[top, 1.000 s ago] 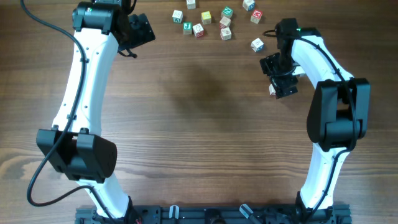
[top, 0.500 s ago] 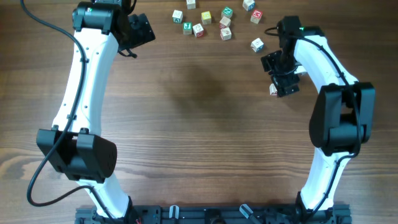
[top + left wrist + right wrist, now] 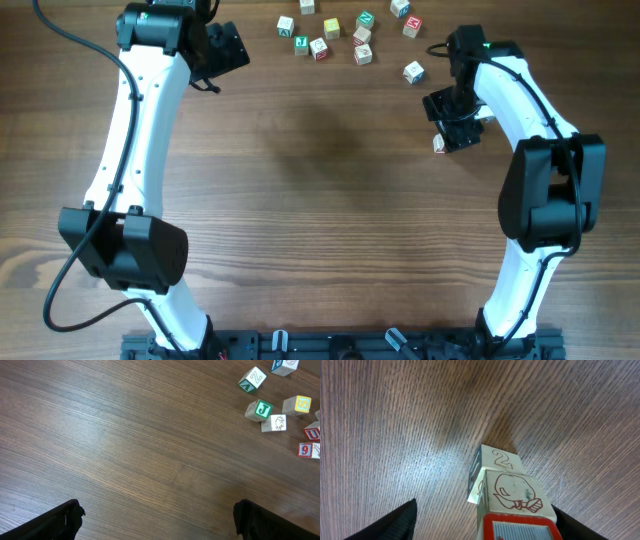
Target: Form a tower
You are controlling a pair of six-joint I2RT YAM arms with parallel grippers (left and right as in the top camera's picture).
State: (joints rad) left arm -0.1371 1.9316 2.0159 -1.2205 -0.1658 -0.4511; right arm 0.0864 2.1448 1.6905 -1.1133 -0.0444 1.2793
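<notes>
Right pincer [image 3: 482, 520] is straddling the tower [image 3: 507, 487] on the counter [image 3: 395, 420], jaws open, gripping nothing, probably to square its cubes; left pincer [image 3: 157, 520] is hovering wide open, empty.

Bare table [image 3: 320, 200] lies open across the middle. Loose cubes [image 3: 361, 36] crowd the far edge. The tower [image 3: 512, 490] stands between my right jaws: a gap one side, hardly any the other.

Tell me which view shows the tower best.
Right wrist: the tower fills the foreground, red prints clear. Overhead shows it only as a pale speck at the right hand. Left wrist misses it.
</notes>
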